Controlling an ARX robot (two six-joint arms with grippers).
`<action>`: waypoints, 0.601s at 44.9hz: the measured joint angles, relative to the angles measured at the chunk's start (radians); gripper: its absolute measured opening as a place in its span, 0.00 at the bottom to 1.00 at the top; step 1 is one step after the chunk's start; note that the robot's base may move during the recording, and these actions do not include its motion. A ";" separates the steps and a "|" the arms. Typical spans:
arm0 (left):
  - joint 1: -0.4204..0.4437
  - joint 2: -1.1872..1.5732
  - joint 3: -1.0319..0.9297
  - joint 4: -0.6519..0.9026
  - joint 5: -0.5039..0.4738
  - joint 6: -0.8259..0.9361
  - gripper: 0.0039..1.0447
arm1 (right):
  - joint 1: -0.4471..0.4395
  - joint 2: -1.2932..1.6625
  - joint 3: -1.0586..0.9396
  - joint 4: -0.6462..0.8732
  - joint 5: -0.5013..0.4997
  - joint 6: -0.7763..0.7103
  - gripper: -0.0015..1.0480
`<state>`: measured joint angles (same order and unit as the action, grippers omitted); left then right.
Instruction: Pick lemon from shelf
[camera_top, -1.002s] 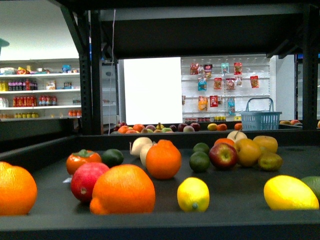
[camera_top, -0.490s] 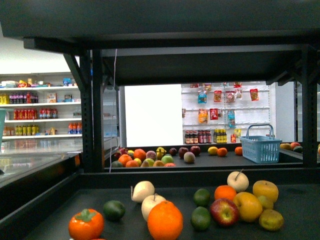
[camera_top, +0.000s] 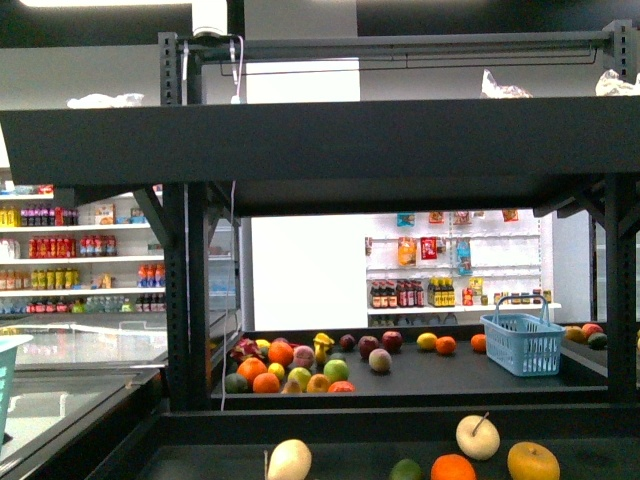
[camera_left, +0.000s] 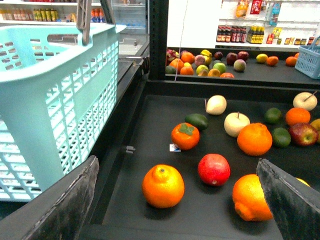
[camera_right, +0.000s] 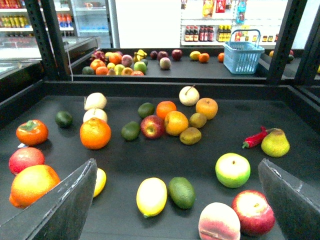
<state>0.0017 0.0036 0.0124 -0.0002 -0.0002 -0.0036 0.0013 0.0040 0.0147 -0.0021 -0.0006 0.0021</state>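
The shelf (camera_top: 320, 150) is a black rack with dark decks; its fruit deck shows in both wrist views (camera_right: 210, 150) (camera_left: 150, 135). In the right wrist view a small yellow lemon (camera_right: 101, 181) lies on the deck, half hidden behind one finger. A bigger yellow oval fruit (camera_right: 151, 196) lies beside a green one (camera_right: 181, 192). My right gripper (camera_right: 176, 161) is open and empty above them. My left gripper (camera_left: 177, 160) is open and empty over two oranges (camera_left: 163, 186) and a red fruit (camera_left: 214, 169). The front view shows neither gripper nor the lemon.
A teal basket (camera_left: 55, 90) hangs by the shelf's left side. A blue basket (camera_top: 520, 345) stands on the far deck. Several apples, oranges, limes and pears (camera_right: 275, 142) are scattered on the deck. The rack's black posts (camera_right: 45, 40) and raised deck rim border it.
The front view has risen. The near fruits and both yellow ones have dropped out of its bottom edge, and the upper deck's front edge has come into view.
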 joint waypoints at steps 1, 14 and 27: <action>0.000 0.000 0.000 0.000 0.000 0.000 0.93 | 0.000 0.000 0.000 0.000 0.000 0.000 0.93; 0.000 0.000 0.000 0.000 0.000 0.000 0.93 | 0.000 0.000 0.000 0.001 0.000 0.000 0.93; 0.016 0.097 0.050 -0.105 0.080 -0.193 0.93 | 0.000 0.000 0.000 0.001 0.000 0.000 0.93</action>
<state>0.0177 0.1005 0.0628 -0.1047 0.0795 -0.1967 0.0013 0.0036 0.0147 -0.0013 -0.0002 0.0025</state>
